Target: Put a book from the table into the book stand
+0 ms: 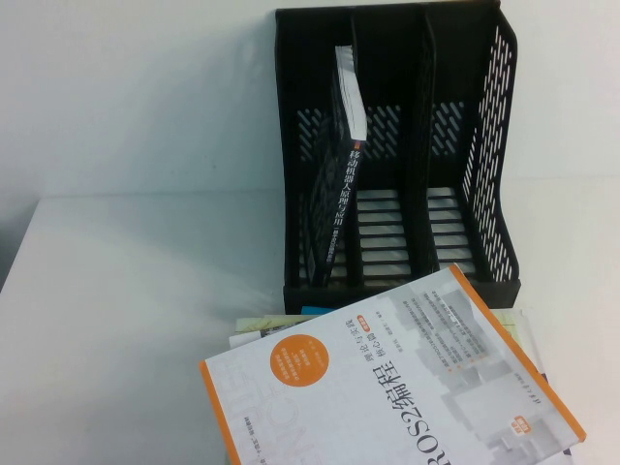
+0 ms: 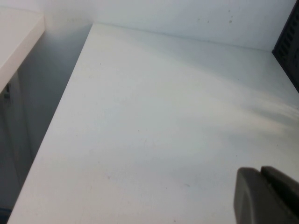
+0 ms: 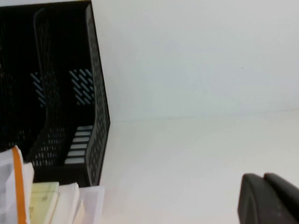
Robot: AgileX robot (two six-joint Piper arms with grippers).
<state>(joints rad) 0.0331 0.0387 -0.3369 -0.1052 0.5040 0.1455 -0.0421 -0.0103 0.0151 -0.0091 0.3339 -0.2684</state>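
Observation:
The black book stand (image 1: 484, 145) stands upright at the back of the white table (image 1: 126, 320). The dark navy book (image 1: 341, 208) stands on end in the stand's left slot, spine toward me, leaning a little against the divider. Neither gripper shows in the high view. In the left wrist view my left gripper (image 2: 261, 175) is shut and empty above bare table (image 2: 163, 116), with the stand's edge (image 2: 289, 42) at the far side. In the right wrist view my right gripper (image 3: 262, 179) is shut and empty over bare table (image 3: 196, 158), beside the stand (image 3: 96, 107).
A white book with an orange border (image 1: 387, 378) lies on a loose pile of papers and books (image 1: 262, 325) in front of the stand. Its orange edge (image 3: 16, 182) and pale yellow sheets (image 3: 44, 200) show in the right wrist view. A white wall stands behind.

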